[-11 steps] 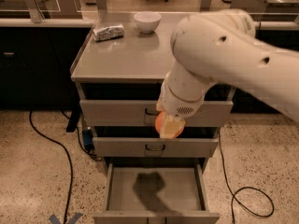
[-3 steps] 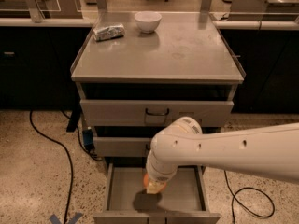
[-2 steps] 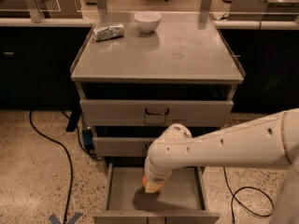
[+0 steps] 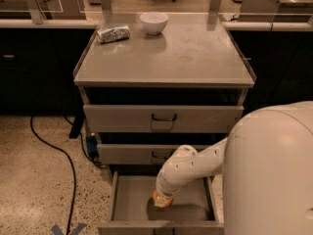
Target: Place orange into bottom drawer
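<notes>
The bottom drawer [image 4: 128,205] of the grey cabinet is pulled open, its flat grey floor showing. My white arm reaches down into it from the right. The gripper [image 4: 163,198] is at the end of the arm, low inside the drawer near its middle. The orange [image 4: 160,200] shows as a bright orange patch under the wrist, at or just above the drawer floor. The arm covers most of the orange and the gripper.
Two upper drawers [image 4: 164,117] are closed, with dark handles. On the cabinet top [image 4: 195,53] stand a white bowl [image 4: 154,22] and a silver wrapped packet [image 4: 113,33]. A black cable [image 4: 63,155] runs over the speckled floor at left. Dark counters flank the cabinet.
The arm has come down from in front of the upper drawers into the open bottom drawer, carrying the orange lower. Over the last second it sank a little further toward the drawer floor.
</notes>
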{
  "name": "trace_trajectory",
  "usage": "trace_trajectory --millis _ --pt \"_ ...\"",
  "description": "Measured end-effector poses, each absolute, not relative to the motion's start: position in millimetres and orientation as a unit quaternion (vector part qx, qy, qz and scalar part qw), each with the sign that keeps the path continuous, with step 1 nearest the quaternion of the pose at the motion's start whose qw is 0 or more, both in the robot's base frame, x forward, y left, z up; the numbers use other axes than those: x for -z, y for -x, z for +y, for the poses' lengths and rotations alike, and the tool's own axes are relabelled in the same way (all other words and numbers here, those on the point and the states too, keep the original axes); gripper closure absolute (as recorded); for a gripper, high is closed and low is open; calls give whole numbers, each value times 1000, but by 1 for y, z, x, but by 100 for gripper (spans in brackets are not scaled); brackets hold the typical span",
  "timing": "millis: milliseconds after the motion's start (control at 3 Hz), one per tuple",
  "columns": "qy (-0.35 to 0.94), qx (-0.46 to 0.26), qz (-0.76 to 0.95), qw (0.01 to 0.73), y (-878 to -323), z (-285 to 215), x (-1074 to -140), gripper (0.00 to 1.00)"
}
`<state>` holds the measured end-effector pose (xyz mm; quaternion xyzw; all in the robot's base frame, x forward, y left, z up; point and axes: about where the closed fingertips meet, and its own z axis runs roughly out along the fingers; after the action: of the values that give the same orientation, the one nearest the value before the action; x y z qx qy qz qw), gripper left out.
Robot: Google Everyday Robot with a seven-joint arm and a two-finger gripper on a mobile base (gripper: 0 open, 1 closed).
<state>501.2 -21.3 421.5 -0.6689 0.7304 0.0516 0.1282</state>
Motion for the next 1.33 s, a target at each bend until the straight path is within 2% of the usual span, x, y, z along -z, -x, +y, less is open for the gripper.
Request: trace_trajectory --millis 667,1000,1333 --pt "666 -58 733 127 -499 -19 -403 100" --pt "631 -99 755 151 -507 -11 -369 100" --pt "570 -157 786 182 -539 -4 -291 100"
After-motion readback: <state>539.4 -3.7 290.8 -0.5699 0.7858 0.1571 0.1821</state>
